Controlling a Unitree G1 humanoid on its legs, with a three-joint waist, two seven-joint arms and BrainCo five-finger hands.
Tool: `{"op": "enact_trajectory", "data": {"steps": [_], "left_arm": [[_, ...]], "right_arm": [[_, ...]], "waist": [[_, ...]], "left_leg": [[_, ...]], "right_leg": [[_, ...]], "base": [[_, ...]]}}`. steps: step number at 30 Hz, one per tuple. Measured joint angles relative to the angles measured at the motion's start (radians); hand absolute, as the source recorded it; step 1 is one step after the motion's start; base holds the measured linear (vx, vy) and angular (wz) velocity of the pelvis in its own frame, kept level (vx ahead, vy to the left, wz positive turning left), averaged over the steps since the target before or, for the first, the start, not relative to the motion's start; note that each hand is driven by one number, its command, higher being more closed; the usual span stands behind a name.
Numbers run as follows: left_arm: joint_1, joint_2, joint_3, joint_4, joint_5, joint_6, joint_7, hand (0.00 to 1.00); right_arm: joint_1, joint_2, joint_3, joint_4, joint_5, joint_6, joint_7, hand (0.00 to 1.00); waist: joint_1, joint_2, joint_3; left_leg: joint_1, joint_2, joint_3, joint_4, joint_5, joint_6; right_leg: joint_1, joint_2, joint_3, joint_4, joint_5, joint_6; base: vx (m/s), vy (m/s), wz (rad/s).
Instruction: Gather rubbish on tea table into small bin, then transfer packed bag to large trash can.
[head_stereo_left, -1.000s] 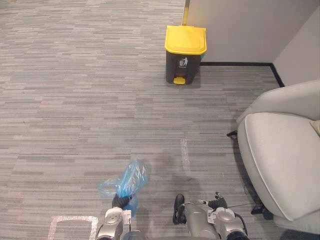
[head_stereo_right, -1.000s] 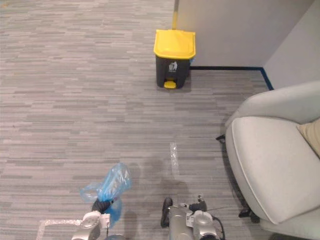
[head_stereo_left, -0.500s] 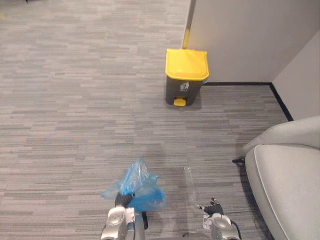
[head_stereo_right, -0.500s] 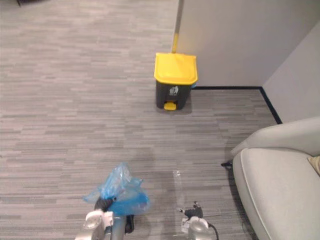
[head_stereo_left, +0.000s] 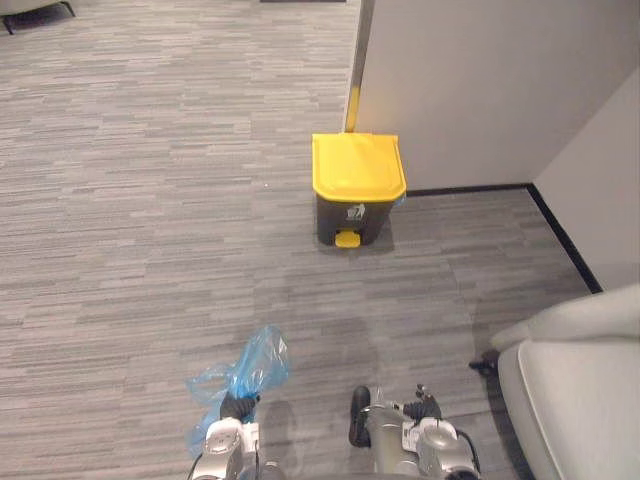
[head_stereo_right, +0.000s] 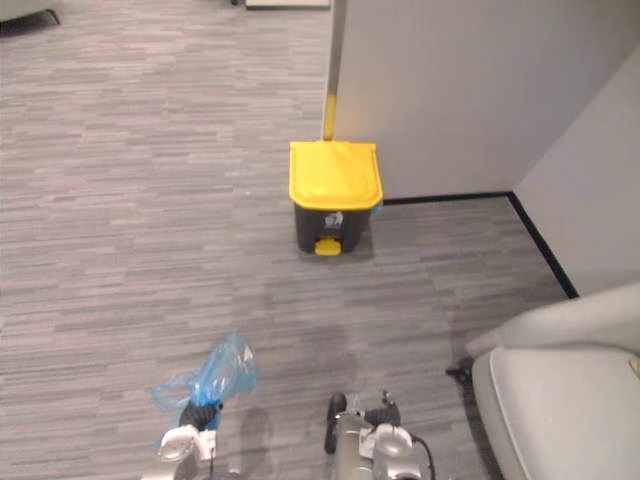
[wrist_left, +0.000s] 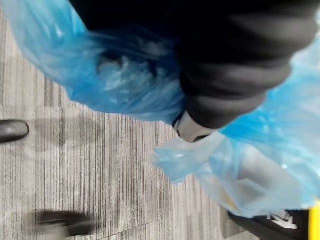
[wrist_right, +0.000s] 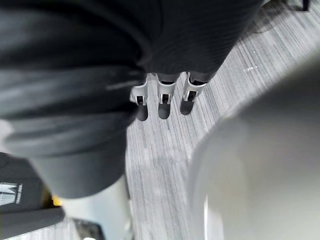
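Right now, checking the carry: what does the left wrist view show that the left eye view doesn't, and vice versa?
Wrist view adds the crinkled folds of the blue bag up close. Eye view adds the shut yellow lid, the right hand and a grey armchair. Both share the left hand gripping the bag, the dark trash can and the carpet.

Bag (head_stereo_left: 262, 365): blue, thin, crinkled — its neck bunched in the left hand (head_stereo_left: 238, 406), lower left.
Big bin (head_stereo_left: 357, 190): dark grey, yellow lid shut, standing upright — upper middle.
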Motion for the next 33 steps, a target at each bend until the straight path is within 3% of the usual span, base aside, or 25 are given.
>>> {"op": "enact_trajectory", "data": {"steps": [2,3,4,7,9,11,12,13,14,15,16,18,20,22,23,25,27,29,30,31,32,33], "left_arm": [[0.001,-0.01,0.005,0.006,0.0,0.0,0.001,1.0],[-0.004,-0.015,0.014,0.003,0.0,0.0,0.0,1.0],[-0.003,-0.034,0.021,-0.013,0.0,0.0,-0.004,1.0],[0.021,-0.069,0.02,-0.061,-0.001,-0.002,-0.021,1.0],[0.024,-0.084,0.019,-0.072,0.0,-0.001,-0.028,1.0],[0.014,-0.086,0.019,-0.081,0.0,-0.001,-0.03,1.0],[0.005,-0.086,0.017,-0.081,0.0,-0.002,-0.03,1.0],[0.008,-0.086,0.014,-0.082,-0.001,-0.003,-0.032,1.0],[0.008,-0.085,0.015,-0.08,0.0,-0.004,-0.031,1.0],[0.009,-0.068,0.011,-0.07,0.0,-0.006,-0.03,1.0],[0.005,-0.052,0.011,-0.06,0.0,-0.006,-0.026,1.0],[0.006,-0.046,0.01,-0.052,0.0,-0.001,-0.025,1.0],[0.01,-0.038,0.0,-0.049,0.001,0.0,-0.024,1.0],[0.024,-0.021,-0.03,-0.049,0.001,0.0,-0.023,1.0],[0.024,-0.011,-0.031,-0.049,0.001,0.001,-0.019,1.0],[0.024,0.002,-0.028,-0.049,0.0,0.001,-0.015,1.0],[0.022,0.002,-0.022,-0.048,0.0,0.001,-0.014,1.0],[0.014,0.006,-0.018,-0.034,0.0,-0.001,-0.013,1.0],[0.008,0.007,-0.018,-0.02,0.0,-0.001,-0.013,1.0],[0.009,0.014,-0.018,-0.001,0.0,0.0,-0.014,1.0],[-0.002,0.002,-0.017,0.018,0.0,0.002,-0.012,1.0],[-0.001,-0.004,-0.018,0.027,0.001,0.001,-0.011,1.0]], "right_arm": [[0.015,-0.003,-0.019,0.005,-0.001,0.008,0.0,0.0],[0.031,-0.001,-0.021,-0.001,-0.001,0.011,0.0,0.0],[0.039,0.001,-0.012,-0.006,0.0,0.013,0.0,0.0],[0.05,0.024,0.0,-0.011,0.009,0.012,0.0,0.0],[0.05,0.035,-0.007,-0.015,0.009,0.012,-0.001,0.0],[0.049,0.047,-0.028,-0.034,0.01,0.012,-0.002,0.0],[0.055,0.047,-0.035,-0.035,0.01,0.012,-0.003,0.0],[0.061,0.037,-0.037,-0.03,0.01,0.012,-0.005,0.0],[0.061,0.03,-0.036,-0.023,0.01,0.013,-0.006,0.0],[0.054,0.039,-0.027,0.003,0.01,0.016,-0.006,0.0],[0.06,0.049,-0.028,0.003,0.009,0.016,-0.005,0.0],[0.063,0.055,-0.028,0.003,0.008,0.016,-0.004,0.0],[0.066,0.057,-0.027,0.002,0.007,0.016,-0.001,0.0],[0.071,0.062,-0.022,-0.008,0.006,0.012,0.002,0.0],[0.066,0.06,-0.015,-0.007,0.006,0.012,0.003,0.0],[0.057,0.058,-0.014,-0.007,0.005,0.011,0.003,0.0],[0.05,0.052,-0.012,-0.008,0.005,0.004,0.003,0.0],[0.035,0.05,-0.012,-0.006,0.005,0.006,0.003,0.0],[0.032,0.049,-0.012,-0.005,0.004,0.006,0.003,0.0],[0.04,0.045,-0.01,0.001,-0.004,0.011,0.002,0.0],[0.032,0.025,-0.012,0.004,-0.005,0.012,0.003,0.0],[0.023,0.017,-0.013,0.013,-0.015,0.013,0.002,0.0]], "waist": [[-0.004,0.011,-0.001],[-0.004,0.011,0.0],[-0.002,0.011,0.004],[0.017,0.0,0.004],[0.032,-0.007,-0.001],[0.043,-0.01,0.002],[0.048,-0.011,0.003],[0.05,-0.005,-0.001],[0.056,-0.002,-0.004],[0.064,-0.025,-0.013],[0.054,-0.046,-0.025],[0.058,-0.051,-0.027],[0.057,-0.047,-0.027],[0.048,-0.05,-0.03],[0.04,-0.049,-0.029],[0.041,-0.043,-0.025],[0.037,-0.03,-0.022],[0.025,-0.028,-0.021],[0.016,-0.032,-0.021],[-0.004,-0.064,-0.024],[-0.004,-0.04,-0.011],[0.005,-0.015,-0.016]], "left_leg": [[-0.032,0.018,-0.03,0.112,0.014,-0.024],[-0.081,0.04,-0.042,0.243,0.031,-0.049],[-0.182,0.093,-0.048,0.519,0.074,-0.065],[-0.321,0.151,0.015,0.696,0.002,-0.036],[-0.383,0.145,0.058,0.584,-0.015,-0.023],[-0.455,0.102,0.058,0.394,-0.002,-0.016],[-0.464,0.065,0.047,0.249,0.05,-0.017],[-0.459,0.043,0.02,0.145,0.145,-0.02],[-0.45,0.037,0.011,0.135,0.191,-0.019],[-0.431,-0.005,0.021,0.118,0.199,0.006],[-0.435,-0.028,0.037,0.135,0.165,0.022],[-0.417,-0.043,0.066,0.17,0.11,0.043],[-0.356,-0.055,0.091,0.152,0.078,0.052],[-0.28,-0.072,0.11,0.127,0.051,0.065],[-0.234,-0.078,0.114,0.116,0.038,0.07],[-0.136,-0.068,0.11,0.068,0.037,0.071],[-0.079,-0.043,0.109,0.032,0.037,0.071],[-0.046,-0.028,0.097,0.007,0.037,0.07],[-0.034,-0.028,0.09,-0.003,0.037,0.069],[0.005,-0.06,0.062,-0.031,0.032,0.039],[0.024,-0.042,0.04,-0.037,0.028,0.032],[0.024,-0.023,0.026,-0.037,0.032,0.028]], "right_leg": [[0.029,0.008,-0.023,0.012,-0.045,-0.013],[0.067,0.014,-0.037,-0.003,-0.062,-0.015],[0.161,0.028,-0.053,-0.056,-0.08,-0.029],[0.291,0.047,-0.055,-0.134,-0.105,-0.046],[0.335,0.042,-0.046,-0.176,-0.103,-0.043],[0.379,0.023,-0.04,-0.222,-0.107,-0.019],[0.405,0.007,-0.037,-0.238,-0.117,0.009],[0.408,0.004,-0.025,-0.241,-0.131,0.031],[0.411,0.003,-0.013,-0.24,-0.137,0.04],[0.44,-0.023,0.018,-0.261,-0.144,0.063],[0.441,-0.054,0.021,-0.267,-0.148,0.083],[0.433,-0.083,0.054,-0.208,-0.154,0.095],[0.373,-0.103,0.093,-0.027,-0.155,0.107],[0.253,-0.133,0.126,0.275,-0.125,0.156],[0.192,-0.143,0.116,0.419,-0.133,0.144],[0.124,-0.119,0.05,0.489,-0.185,0.094],[0.079,-0.072,-0.008,0.394,-0.21,0.057],[0.042,-0.033,-0.036,0.198,-0.183,0.048],[0.034,-0.024,-0.036,0.105,-0.144,0.047],[0.061,-0.015,-0.015,-0.116,0.096,0.0],[0.078,0.005,-0.016,-0.112,0.086,-0.042],[0.083,0.025,-0.011,-0.116,0.081,-0.041]], "base": [[0.4,-0.217,0.17],[0.48,-0.247,0.43],[0.39,-0.179,0.28],[0.34,-0.068,-0.01],[0.28,0.011,-0.15],[0.36,0.143,-0.07],[0.41,0.252,-0.05],[0.23,0.168,-0.16],[0.27,0.196,-0.25],[0.39,0.219,-0.19],[0.39,0.219,-0.17],[0.42,0.234,-0.31],[0.32,0.196,-0.37],[0.34,0.156,-0.11],[0.36,0.1,0.01],[0.42,0.011,0.03],[0.42,-0.067,0.07],[0.42,-0.135,0.24],[0.5,-0.2,0.48],[0.44,-0.173,0.36],[0.44,-0.163,0.12],[0.32,-0.121,-0.25]]}}
